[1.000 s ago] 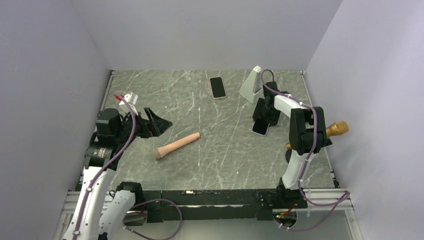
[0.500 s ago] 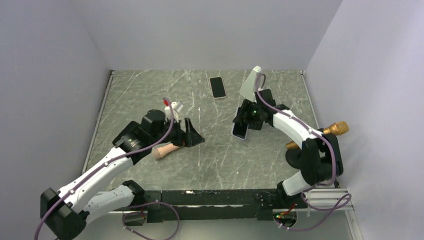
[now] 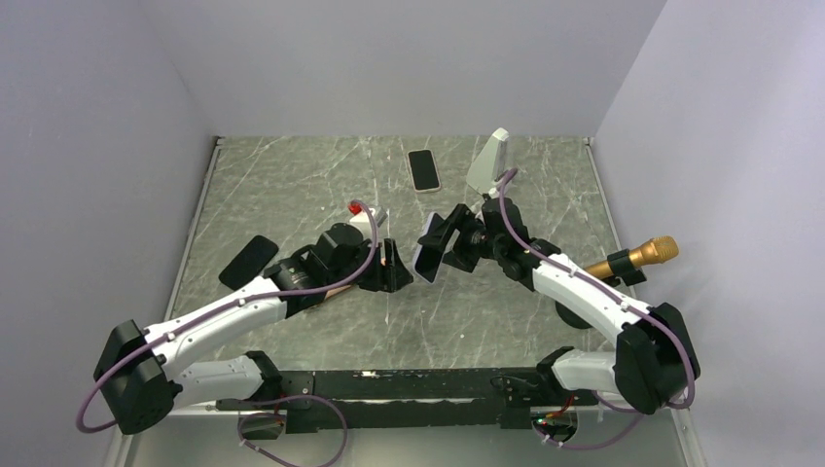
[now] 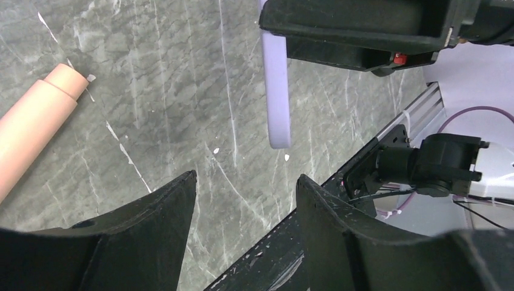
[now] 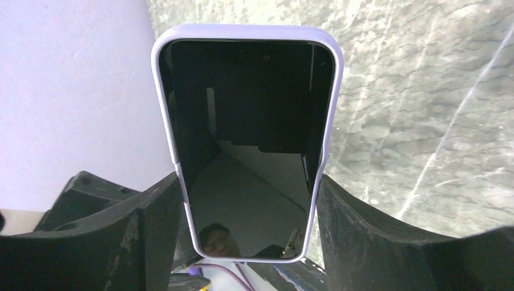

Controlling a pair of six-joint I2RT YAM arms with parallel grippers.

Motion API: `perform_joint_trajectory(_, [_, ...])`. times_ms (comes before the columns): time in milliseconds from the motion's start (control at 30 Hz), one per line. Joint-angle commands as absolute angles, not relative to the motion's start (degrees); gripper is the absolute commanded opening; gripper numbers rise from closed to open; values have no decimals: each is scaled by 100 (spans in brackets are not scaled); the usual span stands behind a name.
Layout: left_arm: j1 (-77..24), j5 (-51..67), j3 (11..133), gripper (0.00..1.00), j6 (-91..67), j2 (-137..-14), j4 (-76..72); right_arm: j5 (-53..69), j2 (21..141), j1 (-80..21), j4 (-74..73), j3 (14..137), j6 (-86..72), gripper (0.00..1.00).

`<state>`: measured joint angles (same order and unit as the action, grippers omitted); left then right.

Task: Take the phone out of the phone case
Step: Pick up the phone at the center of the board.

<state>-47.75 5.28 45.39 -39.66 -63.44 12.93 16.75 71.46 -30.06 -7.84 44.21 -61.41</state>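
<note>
The phone, dark-screened and inside its lilac phone case (image 5: 245, 139), is held up off the table by my right gripper (image 5: 247, 182), which is shut on the case's long edges. In the top view the cased phone (image 3: 426, 261) hangs tilted above the table's middle. My left gripper (image 3: 394, 275) sits just left of it. In the left wrist view the phone case (image 4: 277, 91) shows edge-on ahead of my left gripper (image 4: 245, 177). That gripper is open, with only table between its fingers and a gap to the case.
A second phone (image 3: 422, 170) lies at the back beside a white stand (image 3: 486, 161). A pink cylinder (image 4: 33, 121) lies under my left arm. A flat black object (image 3: 247, 261) lies to the left, and a gold microphone (image 3: 637, 258) to the right.
My right arm has lifted the cased phone and carried it left to the middle. My left arm has swung right to meet it, its jaws narrowing. The flat black object now shows.
</note>
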Motion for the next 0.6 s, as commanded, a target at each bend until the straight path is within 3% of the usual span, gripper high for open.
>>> perform_joint_trajectory(0, [-4985, 172, 4876, 64, -3886, -6459, 986, 1495, 6934, -3233, -148, 4681, -6674, 0])
perform_joint_trajectory(567, [-5178, 18, 5054, 45, -3855, -6732, 1021, 1283, 6984, -3719, 138, 4712, -7000, 0])
